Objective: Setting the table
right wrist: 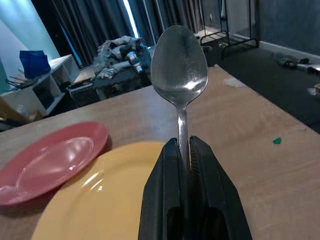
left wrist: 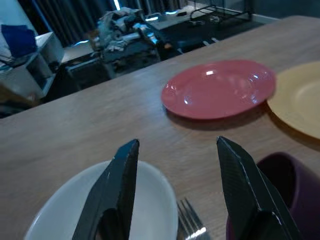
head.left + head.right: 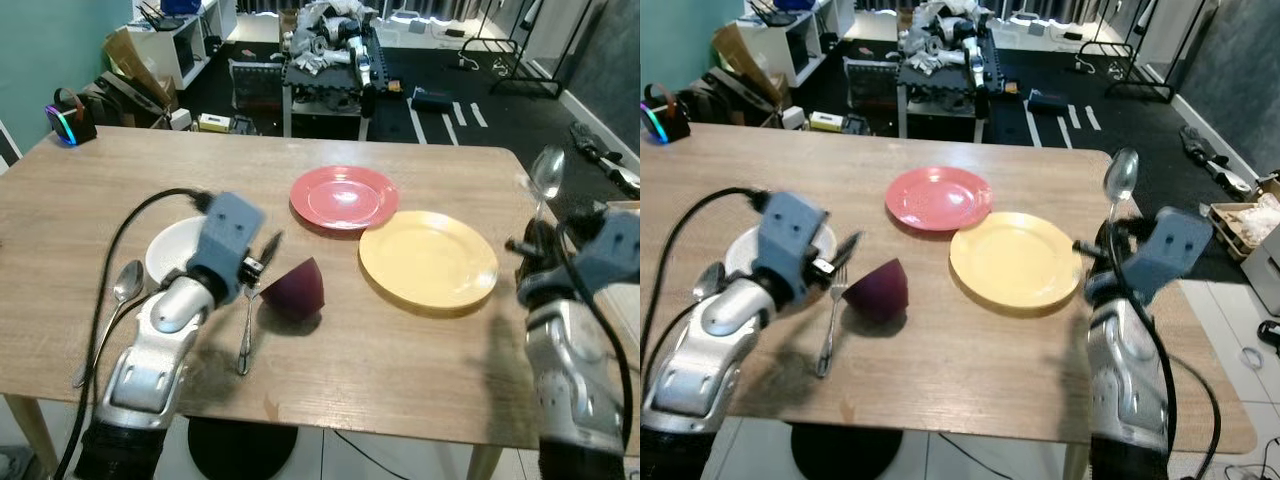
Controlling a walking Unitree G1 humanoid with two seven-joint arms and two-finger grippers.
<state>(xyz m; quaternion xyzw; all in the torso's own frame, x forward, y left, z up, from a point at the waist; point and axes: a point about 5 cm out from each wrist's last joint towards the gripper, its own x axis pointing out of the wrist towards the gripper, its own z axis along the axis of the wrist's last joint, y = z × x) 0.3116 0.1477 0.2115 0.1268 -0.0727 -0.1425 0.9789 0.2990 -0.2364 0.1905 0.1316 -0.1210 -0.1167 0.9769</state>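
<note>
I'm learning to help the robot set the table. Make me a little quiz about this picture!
1. True or false: the right gripper is shut on a spoon, held bowl-up.
2. Which plate lies nearer the right gripper?
A. the red plate
B. the yellow plate
C. the white plate
3. Fill in: the left gripper is open above the table, and the ____ lies below it, between the white plate and the purple bowl.

Key
1. True
2. B
3. fork
</note>
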